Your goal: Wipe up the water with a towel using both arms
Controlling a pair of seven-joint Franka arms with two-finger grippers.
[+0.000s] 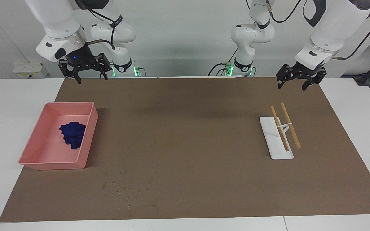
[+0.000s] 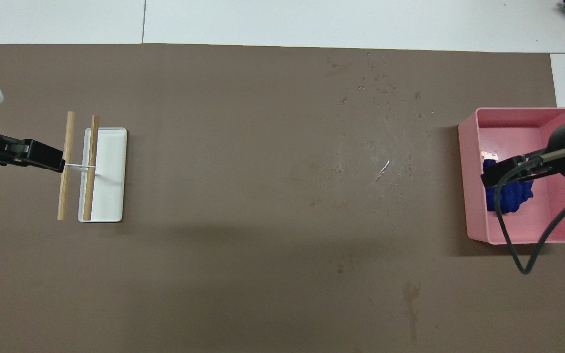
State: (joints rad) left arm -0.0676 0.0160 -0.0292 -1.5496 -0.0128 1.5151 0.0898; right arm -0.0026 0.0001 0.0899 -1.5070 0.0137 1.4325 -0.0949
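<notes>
Matt brown mat, wrinkly soft cloth towel in smooth pink tray (plastic-looking), glistening water.

A navy-blue towel lies in a plain pink tray. The mat is flat brown, speckled with clear glistening water and darker wet spots. The rack's base is white, its two rods pale wood. The table is white.
</notes>
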